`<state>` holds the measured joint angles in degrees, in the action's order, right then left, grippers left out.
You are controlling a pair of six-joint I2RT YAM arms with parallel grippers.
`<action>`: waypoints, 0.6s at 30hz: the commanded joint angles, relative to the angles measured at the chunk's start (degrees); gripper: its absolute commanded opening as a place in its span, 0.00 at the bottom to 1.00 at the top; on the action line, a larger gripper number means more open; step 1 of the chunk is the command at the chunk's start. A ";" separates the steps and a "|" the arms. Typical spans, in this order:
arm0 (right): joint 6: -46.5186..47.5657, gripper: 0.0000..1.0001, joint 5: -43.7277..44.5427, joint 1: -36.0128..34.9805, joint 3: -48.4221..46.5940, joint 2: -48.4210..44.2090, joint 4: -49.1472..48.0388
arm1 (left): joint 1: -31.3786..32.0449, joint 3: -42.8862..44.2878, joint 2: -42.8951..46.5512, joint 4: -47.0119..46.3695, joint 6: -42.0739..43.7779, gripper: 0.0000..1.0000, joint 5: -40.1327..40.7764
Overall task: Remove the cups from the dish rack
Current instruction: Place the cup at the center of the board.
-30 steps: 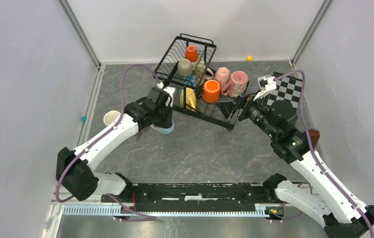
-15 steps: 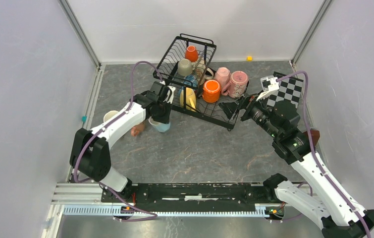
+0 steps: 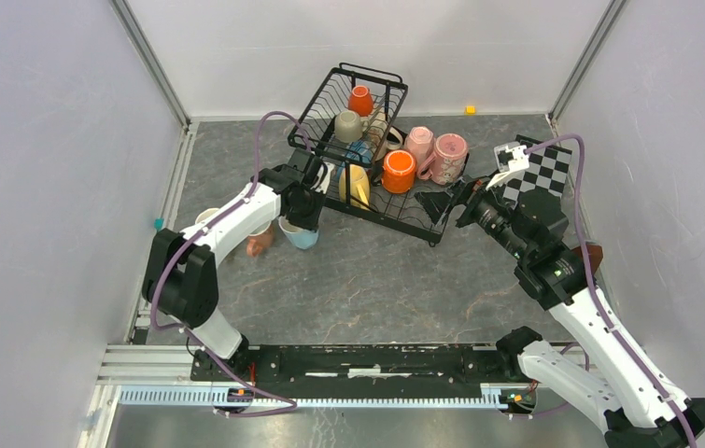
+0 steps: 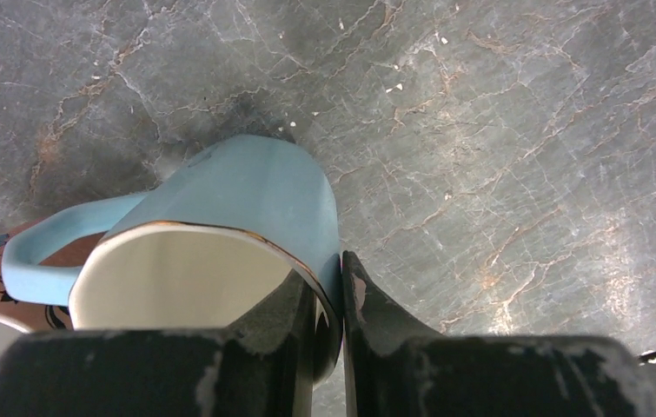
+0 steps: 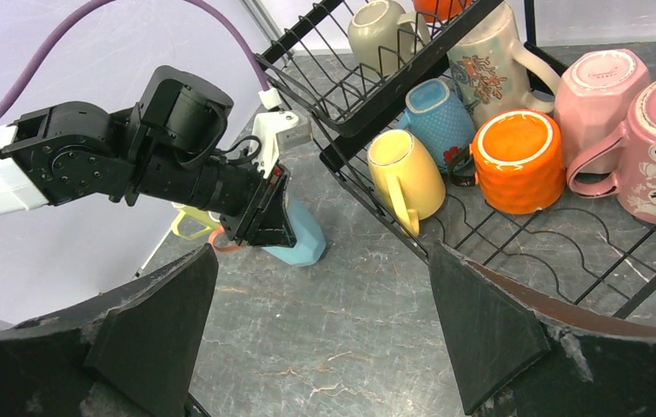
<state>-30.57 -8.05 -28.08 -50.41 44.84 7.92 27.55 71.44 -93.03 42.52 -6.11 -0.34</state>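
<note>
Grey veined tabletop (image 3: 376, 275), pale walls (image 3: 40, 140)

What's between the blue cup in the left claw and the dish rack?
Nothing: the right wrist view shows only bare floor between the blue cup and the dish rack's front rim.

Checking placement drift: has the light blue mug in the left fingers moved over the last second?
Yes, slightly: in the top view the light blue mug has slid left and slightly up-frame, judged against the unmoved dish rack.
</note>
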 commanded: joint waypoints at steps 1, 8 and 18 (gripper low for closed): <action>0.56 0.98 -0.77 0.40 0.32 -0.09 -1.17 | -0.16 3.56 -0.16 1.25 3.04 0.03 2.58; 0.27 0.98 -1.17 0.58 0.38 0.31 -1.23 | -0.17 2.89 0.11 1.71 2.16 0.17 2.91; -0.10 0.98 -1.32 0.66 0.80 0.61 -1.40 | 0.09 2.09 1.80 1.52 1.29 0.37 2.59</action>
<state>-30.61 -8.95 -27.62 -49.89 45.34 8.01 27.55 71.61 -93.38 44.73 -6.07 1.48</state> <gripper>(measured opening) 0.979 0.338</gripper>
